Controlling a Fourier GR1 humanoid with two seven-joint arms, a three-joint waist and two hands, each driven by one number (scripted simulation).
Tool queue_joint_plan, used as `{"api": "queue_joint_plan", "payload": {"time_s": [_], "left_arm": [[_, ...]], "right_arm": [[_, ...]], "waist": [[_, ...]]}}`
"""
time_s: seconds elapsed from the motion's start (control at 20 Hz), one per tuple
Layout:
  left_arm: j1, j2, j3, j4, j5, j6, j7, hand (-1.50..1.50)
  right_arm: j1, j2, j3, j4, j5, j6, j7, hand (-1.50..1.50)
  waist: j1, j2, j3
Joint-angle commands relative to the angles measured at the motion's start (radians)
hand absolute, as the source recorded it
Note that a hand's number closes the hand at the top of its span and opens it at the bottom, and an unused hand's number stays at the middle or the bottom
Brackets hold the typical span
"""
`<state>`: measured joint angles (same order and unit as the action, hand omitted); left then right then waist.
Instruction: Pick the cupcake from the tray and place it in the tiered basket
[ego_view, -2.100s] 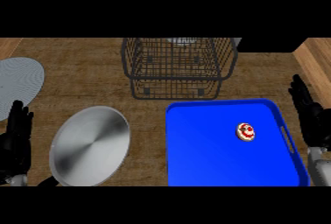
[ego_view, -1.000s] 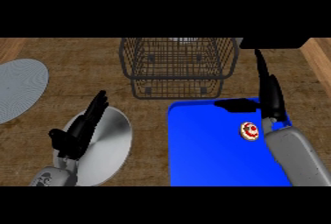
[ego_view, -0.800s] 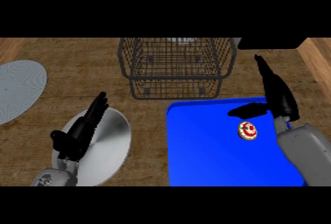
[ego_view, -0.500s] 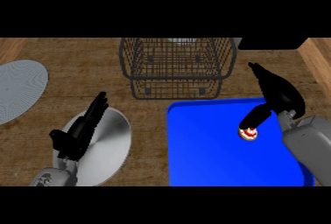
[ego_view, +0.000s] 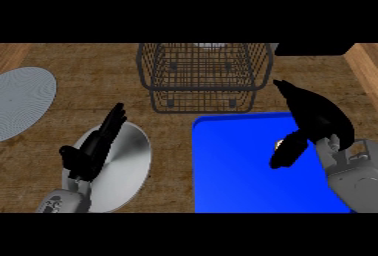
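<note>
Counter (ego_view: 88, 70), one tray (ego_view: 236, 180), one cupcake (ego_view: 280, 145), one pan, one placemat

I see only sliver of cupcake (ego_view: 280, 145) past right hand (ego_view: 321, 120); cannot confirm contact. Tray (ego_view: 236, 170) right side hidden by forearm (ego_view: 362, 185), near edge cut off. Tiered basket (ego_view: 203, 75) top cut off. Far-left placemat (ego_view: 22, 100) cropped.

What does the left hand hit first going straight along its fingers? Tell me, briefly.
Probably the left wire side of the tiered basket. The left hand, over the grey pan, points up-right across bare counter toward it; height is unclear, so it might pass beside it.
</note>
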<state>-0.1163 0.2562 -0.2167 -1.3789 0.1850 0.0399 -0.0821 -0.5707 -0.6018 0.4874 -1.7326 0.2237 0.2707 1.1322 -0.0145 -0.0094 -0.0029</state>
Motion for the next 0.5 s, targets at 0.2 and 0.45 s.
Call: {"api": "queue_joint_plan", "payload": {"time_s": [0.2,0.45], "left_arm": [[-0.024,-0.027,0.005,0.046,-0.019,0.0,-0.022,0.0],[-0.026,-0.005,0.023,0.04,-0.002,-0.034,-0.009,0.0]], "right_arm": [[0.03,0.018,0.057,-0.009,0.14,0.026,0.255,-1.5],[0.108,0.02,0.054,0.046,0.135,0.026,0.241,-1.5]], "waist": [[0.008,0.007,0.001],[0.007,0.006,0.002]]}}
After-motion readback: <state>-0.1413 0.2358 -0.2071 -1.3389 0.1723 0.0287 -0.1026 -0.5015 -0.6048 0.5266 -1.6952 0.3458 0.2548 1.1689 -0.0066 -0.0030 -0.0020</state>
